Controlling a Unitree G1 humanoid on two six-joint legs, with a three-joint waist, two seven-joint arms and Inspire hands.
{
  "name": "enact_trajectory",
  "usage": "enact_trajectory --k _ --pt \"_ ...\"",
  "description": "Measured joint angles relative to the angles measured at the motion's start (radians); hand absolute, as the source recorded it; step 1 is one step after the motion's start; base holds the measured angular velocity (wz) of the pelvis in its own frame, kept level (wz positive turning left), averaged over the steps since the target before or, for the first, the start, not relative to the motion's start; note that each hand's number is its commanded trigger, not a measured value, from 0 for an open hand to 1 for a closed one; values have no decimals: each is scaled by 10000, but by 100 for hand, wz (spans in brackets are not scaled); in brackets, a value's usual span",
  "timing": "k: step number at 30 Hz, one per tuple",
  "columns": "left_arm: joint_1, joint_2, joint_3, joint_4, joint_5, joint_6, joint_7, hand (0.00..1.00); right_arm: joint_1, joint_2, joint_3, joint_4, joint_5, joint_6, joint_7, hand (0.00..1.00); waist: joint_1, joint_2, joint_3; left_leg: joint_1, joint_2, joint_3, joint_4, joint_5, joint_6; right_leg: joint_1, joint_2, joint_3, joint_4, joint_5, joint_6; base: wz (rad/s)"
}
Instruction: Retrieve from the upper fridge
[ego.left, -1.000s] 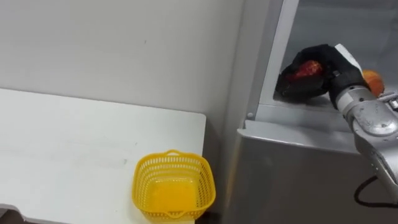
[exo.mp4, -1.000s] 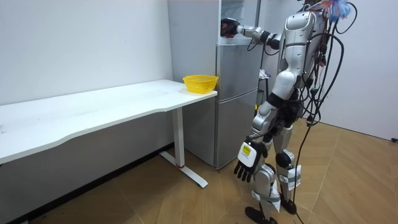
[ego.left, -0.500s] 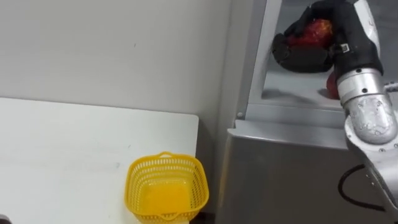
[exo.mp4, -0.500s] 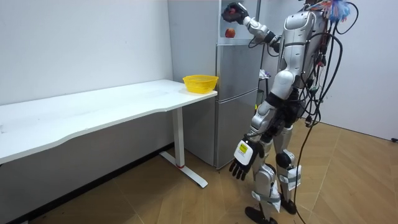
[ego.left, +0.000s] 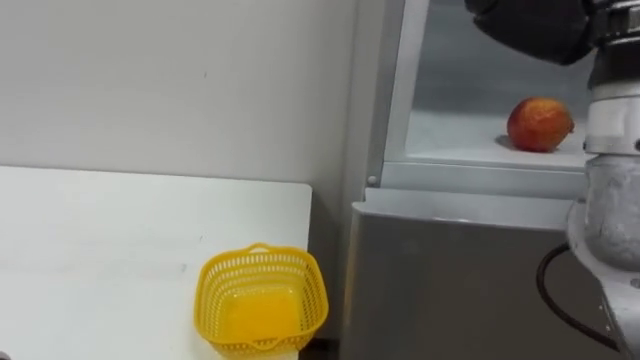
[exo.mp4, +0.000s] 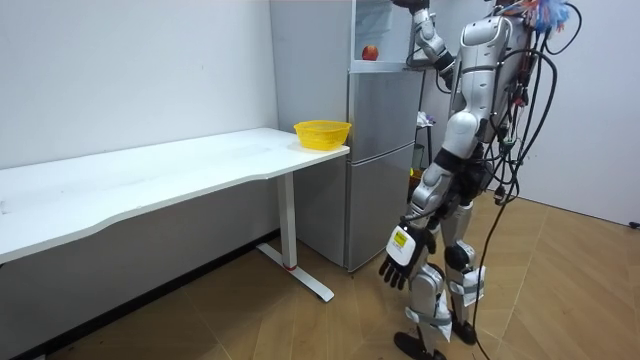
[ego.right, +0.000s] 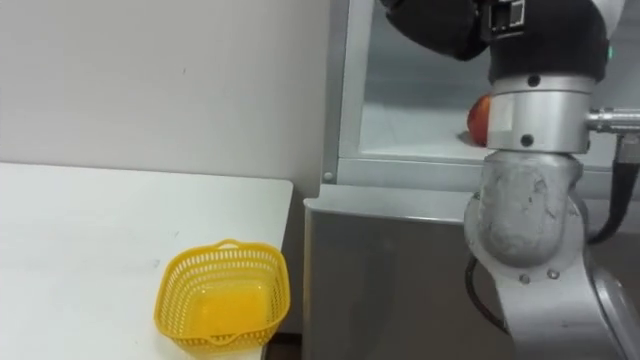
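Observation:
A red-orange apple (ego.left: 539, 124) lies on the white shelf (ego.left: 450, 150) of the open upper fridge compartment. My right hand (ego.left: 530, 25), in a dark glove, is raised above the apple at the view's top edge; its fingers are cut off there. In the right eye view my right forearm (ego.right: 535, 130) covers most of the apple (ego.right: 479, 120). My left hand (exo.mp4: 398, 262) hangs open beside my thigh in the room view. I stand facing the grey fridge (exo.mp4: 380, 160).
A yellow mesh basket (ego.left: 261, 301), with nothing in it, stands at the near right corner of the white table (ego.left: 100, 240), just left of the fridge. The closed lower fridge door (ego.left: 450, 280) fills the space below the shelf.
My right hand, shut on a red fruit in the earlier frames, has risen from the shelf to the top edge of the view. The apple on the shelf is now uncovered.

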Motion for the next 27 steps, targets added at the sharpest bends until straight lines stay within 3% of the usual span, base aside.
enact_trajectory --k 4,10,14,19,27 --pt "-173 26 -330 -6 0 -150 -216 0 3 337 351 -107 -194 -98 107 100 14 -67 -27 -58 -5 -13 11 1 0 -36 1 -23 -4 0 0 0" --pt "-446 26 -347 131 -5 -244 -412 0 408 368 1094 -169 -449 -107 386 100 322 -231 -41 -57 -17 -40 7 1 0 -63 -10 -33 -9 -1 1 0" --pt "-458 77 -366 122 -7 -376 -363 0 728 372 1765 -163 -1324 -244 756 100 526 -328 -14 -76 -27 -68 9 1 2 -61 -22 -27 -10 -2 2 0" --pt "-452 158 -363 121 -7 -535 -355 0 729 572 1967 71 -2331 -624 874 100 591 -359 33 -85 -56 -297 10 1 2 -19 -21 -39 -12 -2 3 10" --pt "-469 191 -357 136 38 -549 -405 0 1045 671 2660 118 -3772 -768 914 100 885 -420 6 -152 -65 -332 0 1 2 -52 -27 -169 -14 -2 3 2"
